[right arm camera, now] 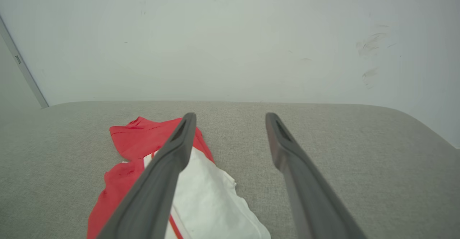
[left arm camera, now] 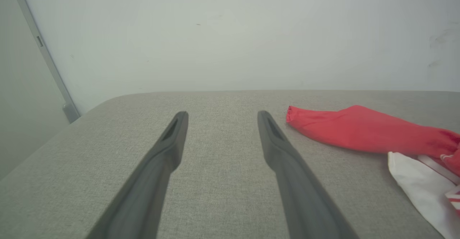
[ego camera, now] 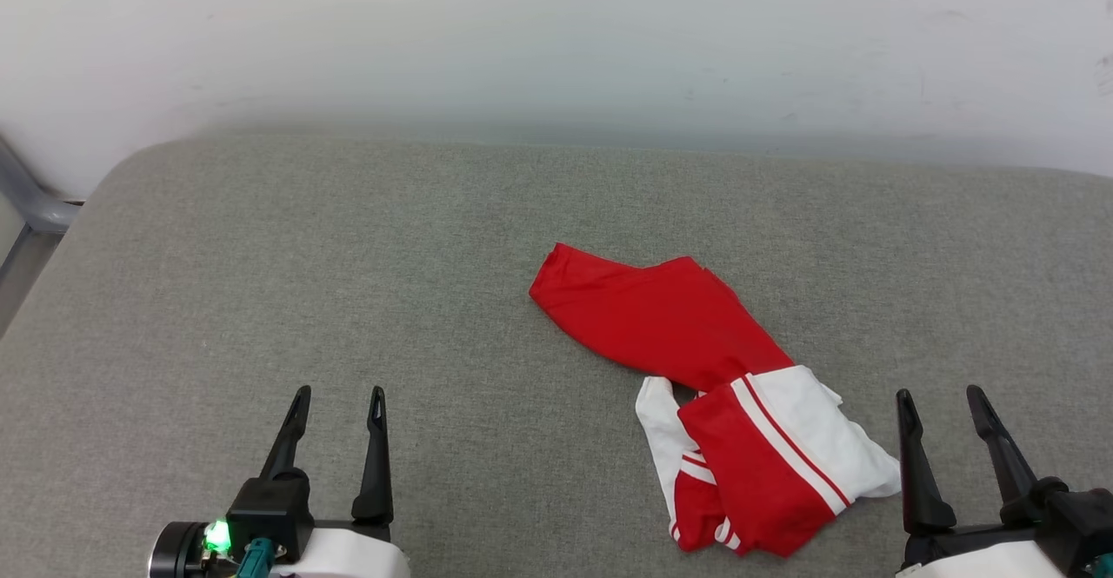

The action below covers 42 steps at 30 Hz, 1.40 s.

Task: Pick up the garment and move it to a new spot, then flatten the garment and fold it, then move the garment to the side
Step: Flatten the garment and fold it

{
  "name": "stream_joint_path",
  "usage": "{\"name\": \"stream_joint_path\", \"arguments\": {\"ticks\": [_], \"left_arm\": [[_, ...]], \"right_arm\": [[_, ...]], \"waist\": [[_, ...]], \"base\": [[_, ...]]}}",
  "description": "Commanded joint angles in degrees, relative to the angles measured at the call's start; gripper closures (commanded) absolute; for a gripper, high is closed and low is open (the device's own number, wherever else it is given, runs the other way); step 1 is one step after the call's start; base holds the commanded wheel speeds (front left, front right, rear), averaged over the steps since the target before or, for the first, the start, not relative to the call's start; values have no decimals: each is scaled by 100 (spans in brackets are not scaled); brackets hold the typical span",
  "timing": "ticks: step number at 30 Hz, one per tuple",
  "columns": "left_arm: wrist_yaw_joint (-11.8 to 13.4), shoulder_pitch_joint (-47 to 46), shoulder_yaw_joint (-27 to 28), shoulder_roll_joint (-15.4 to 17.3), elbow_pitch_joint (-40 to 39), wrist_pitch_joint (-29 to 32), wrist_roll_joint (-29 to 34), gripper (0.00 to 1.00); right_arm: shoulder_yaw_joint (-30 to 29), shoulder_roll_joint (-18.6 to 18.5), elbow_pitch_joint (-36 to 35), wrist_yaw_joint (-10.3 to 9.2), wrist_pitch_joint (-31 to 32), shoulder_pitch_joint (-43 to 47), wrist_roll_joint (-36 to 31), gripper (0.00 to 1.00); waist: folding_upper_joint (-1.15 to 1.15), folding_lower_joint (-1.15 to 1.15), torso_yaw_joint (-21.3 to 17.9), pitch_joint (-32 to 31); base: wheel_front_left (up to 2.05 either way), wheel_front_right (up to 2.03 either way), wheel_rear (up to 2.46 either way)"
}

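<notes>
Garment (ego camera: 661, 317) lies crumpled on the grey fabric-covered bench (ego camera: 348, 256), right of centre in the head view and toward the near edge. Its far part is a plain red band running from upper left down to lower right. The near part is bunched: white fabric with red and white striping, and a red panel folded over on top. No lettering can be made out in this state. Left hand (ego camera: 339, 394) sits at the lower left of the head view, fingers spread apart and pointing away from the robot over bare bench fabric, well apart from the garment. A green light glows on its wrist housing. In the left wrist view the left hand (left arm camera: 222, 115) shows both fingers parted, with the garment (left arm camera: 359, 129) off to its right, not touching. Right hand (ego camera: 939, 394) sits at the lower right, fingers likewise apart, just beside the white edge of the garment. Contact cannot be judged from the head view. In the right wrist view the right hand (right arm camera: 230, 116) is open; its left finger crosses in front of the garment (right arm camera: 133, 138), while the other finger stands over bare fabric. A pale wall (ego camera: 556, 39) stands behind the bench, and a grey metal bar (ego camera: 26, 200) shows at the far left.
</notes>
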Motion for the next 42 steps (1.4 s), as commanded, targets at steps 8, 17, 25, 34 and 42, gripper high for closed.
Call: {"name": "stream_joint_path", "arguments": {"ticks": [8,17,25,34,42], "left_arm": [[-130,74,124,-93,72,-15,148,0],[-252,-32,186,-165,121,-15,220,0],[-299,-111,180,-204,147,-15,258,0],[-287,-231,154,-256,131,-15,283,0],[-269,-387,107,-283,90,-15,269,0]], "right_arm": [[17,18,-16,-4,-14,39,-9,0],[-235,16,-449,-5,-13,-713,-466,0],[-58,-857,-307,-5,-14,-1690,-359,0],[1449,-2600,205,-6,1213,-2567,1093,0],[3060,-4028,22,-7,3360,-2958,2779,0]], "waist": [[0,0,-10,-36],[0,0,2,-2],[0,0,81,119],[0,0,143,324],[0,0,187,597]], "base": [[0,0,0],[0,0,0],[0,0,0],[0,0,0],[0,0,0]]}}
